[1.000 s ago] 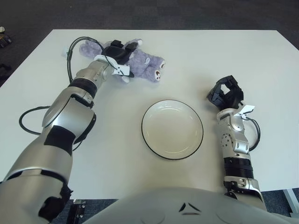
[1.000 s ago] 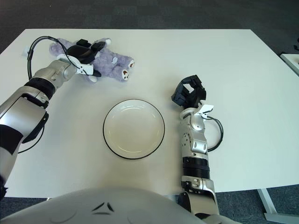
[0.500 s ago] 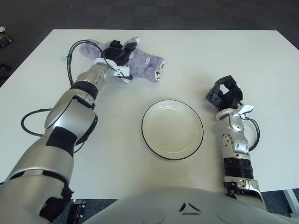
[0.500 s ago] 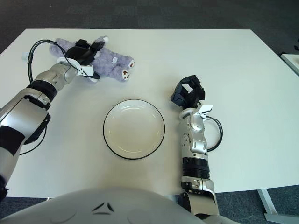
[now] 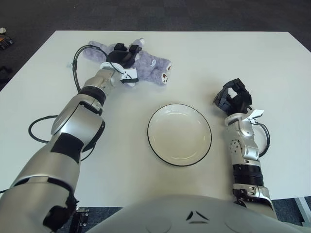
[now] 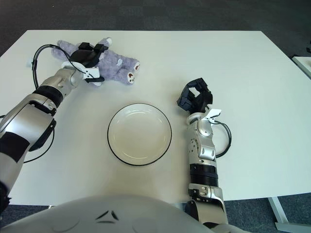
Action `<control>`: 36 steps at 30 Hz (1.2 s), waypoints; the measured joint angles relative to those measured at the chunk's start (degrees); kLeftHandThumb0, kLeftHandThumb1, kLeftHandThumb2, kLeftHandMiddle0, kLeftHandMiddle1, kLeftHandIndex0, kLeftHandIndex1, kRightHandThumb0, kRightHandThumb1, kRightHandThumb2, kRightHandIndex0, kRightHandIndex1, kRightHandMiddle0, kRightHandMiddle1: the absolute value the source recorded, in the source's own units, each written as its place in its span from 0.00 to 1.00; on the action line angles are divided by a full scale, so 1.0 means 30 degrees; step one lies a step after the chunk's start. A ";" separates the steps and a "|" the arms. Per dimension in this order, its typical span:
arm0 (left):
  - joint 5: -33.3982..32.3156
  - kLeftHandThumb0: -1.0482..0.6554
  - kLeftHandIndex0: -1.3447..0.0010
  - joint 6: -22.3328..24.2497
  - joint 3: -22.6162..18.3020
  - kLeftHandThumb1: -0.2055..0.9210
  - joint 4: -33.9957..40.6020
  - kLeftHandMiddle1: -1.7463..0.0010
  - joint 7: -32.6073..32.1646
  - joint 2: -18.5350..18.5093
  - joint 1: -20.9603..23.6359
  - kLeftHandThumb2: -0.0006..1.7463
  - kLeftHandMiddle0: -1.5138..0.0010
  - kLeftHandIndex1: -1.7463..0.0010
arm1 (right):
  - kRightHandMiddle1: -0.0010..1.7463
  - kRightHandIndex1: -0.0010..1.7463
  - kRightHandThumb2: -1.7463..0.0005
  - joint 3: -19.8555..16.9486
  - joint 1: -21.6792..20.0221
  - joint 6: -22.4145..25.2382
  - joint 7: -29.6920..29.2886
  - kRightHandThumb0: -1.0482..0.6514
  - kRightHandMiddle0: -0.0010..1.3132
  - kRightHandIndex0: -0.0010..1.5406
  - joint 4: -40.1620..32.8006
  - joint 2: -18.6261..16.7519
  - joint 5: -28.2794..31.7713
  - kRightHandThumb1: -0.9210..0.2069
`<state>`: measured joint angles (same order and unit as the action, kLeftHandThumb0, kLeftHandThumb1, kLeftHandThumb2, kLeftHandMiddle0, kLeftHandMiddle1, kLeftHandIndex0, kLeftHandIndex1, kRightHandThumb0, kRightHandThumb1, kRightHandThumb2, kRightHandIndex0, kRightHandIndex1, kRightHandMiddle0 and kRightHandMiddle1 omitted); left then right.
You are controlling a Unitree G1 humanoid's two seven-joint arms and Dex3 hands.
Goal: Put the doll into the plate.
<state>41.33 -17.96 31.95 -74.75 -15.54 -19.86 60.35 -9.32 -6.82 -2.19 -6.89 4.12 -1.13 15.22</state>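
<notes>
Round white plate with thin black rim (image 5: 179, 134) sits mid-table on white table (image 5: 233, 58), nothing in it. Purple plush doll (image 5: 146, 65) lies flat up-left of plate, well apart from it, feet pointing toward plate. My left hand (image 5: 121, 57) on doll's middle, dark fingers curled around plush body, not yet gripping it. My right hand (image 5: 233, 97) just right of plate, fingers curled, holding nothing.
</notes>
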 measured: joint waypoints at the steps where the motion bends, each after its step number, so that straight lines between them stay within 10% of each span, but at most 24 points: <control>1: -0.0043 0.75 1.00 0.0049 -0.0019 0.19 0.0000 0.26 -0.0008 0.0024 -0.0005 0.76 1.00 0.35 | 1.00 1.00 0.25 -0.0011 0.0000 0.0000 0.0043 0.33 0.47 0.67 0.0003 0.0000 0.0002 0.53; 34: 0.0044 0.74 0.92 0.0220 0.0607 0.30 0.0050 0.01 -0.0675 0.0039 -0.0097 0.86 0.95 0.01 | 1.00 1.00 0.24 -0.0087 0.0043 0.0163 0.0186 0.33 0.47 0.68 -0.0085 -0.0006 0.0000 0.54; 36: 0.0063 0.80 0.88 0.0071 0.0646 0.46 0.0048 0.00 -0.0677 0.0007 -0.0097 0.74 0.83 0.00 | 1.00 1.00 0.24 -0.0089 0.0051 0.0177 0.0185 0.33 0.47 0.68 -0.0099 -0.0010 0.0003 0.54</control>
<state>41.52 -17.75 33.89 -74.60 -17.57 -19.84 60.06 -9.59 -6.67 -1.66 -6.33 3.82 -1.16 15.23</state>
